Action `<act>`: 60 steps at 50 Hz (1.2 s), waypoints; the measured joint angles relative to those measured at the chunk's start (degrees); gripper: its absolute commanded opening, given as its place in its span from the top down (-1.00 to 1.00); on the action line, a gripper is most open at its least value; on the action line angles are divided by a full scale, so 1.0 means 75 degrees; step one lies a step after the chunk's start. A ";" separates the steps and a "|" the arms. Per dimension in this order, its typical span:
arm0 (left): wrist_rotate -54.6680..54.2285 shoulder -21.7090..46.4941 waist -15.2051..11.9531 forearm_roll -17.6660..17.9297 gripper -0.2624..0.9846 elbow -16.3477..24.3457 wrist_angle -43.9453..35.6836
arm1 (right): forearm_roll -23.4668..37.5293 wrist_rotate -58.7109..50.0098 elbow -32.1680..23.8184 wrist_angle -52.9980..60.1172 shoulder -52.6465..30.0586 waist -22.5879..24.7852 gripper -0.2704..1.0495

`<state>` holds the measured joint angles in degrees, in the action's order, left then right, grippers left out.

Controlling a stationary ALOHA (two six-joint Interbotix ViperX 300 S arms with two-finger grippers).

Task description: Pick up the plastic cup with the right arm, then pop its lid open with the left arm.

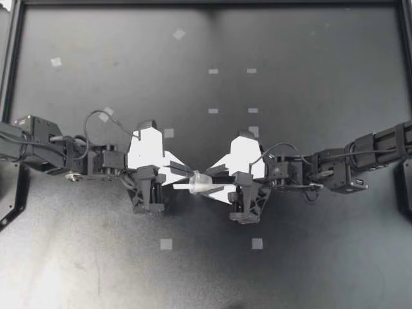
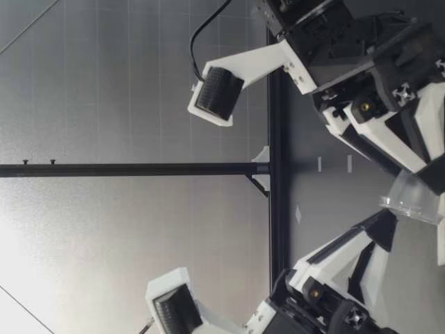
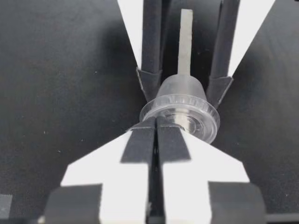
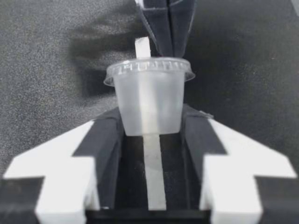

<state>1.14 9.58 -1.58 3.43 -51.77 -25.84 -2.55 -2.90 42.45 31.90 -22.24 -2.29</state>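
Note:
A small clear plastic cup point(image 1: 202, 185) with a ribbed lid hangs on its side between my two grippers at the table's middle. My left gripper point(image 1: 188, 175) is shut at the lid's rim point(image 3: 204, 122), with its fingertips point(image 3: 148, 130) pressed together. My right gripper point(image 1: 216, 183) comes from the opposite side and has the cup's body point(image 4: 149, 100) between its fingers point(image 4: 108, 133), which are still closing. In the low view the cup point(image 2: 414, 200) is off the table between the two grippers. A white strip point(image 4: 154, 177) runs beneath the cup.
Small pale tape squares point(image 1: 166, 244) dot the dark table point(image 1: 302, 270). A black frame rail point(image 1: 206, 2) borders the far edge and the sides. Both arms stretch in from the left and right edges.

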 measured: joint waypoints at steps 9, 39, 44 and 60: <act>-0.0012 0.0000 0.0000 0.0000 0.68 0.0000 0.0000 | 0.0000 0.0000 0.0000 0.0000 0.0000 0.0000 0.10; -0.2215 -0.0832 0.0012 0.0000 0.39 -0.0785 -0.3527 | 0.0246 0.0012 0.1477 0.2637 0.1102 0.0012 0.10; -0.2766 -0.0832 0.0012 0.0000 0.08 -0.0926 -0.4184 | 0.0281 0.0012 0.1875 0.3492 0.1348 0.0000 0.10; -0.6445 -0.0809 0.0035 -0.0059 -0.48 -0.0738 -0.4758 | 0.0480 0.1230 0.2250 0.5648 0.1770 0.0000 0.10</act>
<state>-47.20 3.52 -1.32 2.99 -57.30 -61.52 1.05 6.33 59.33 74.27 -8.96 -2.29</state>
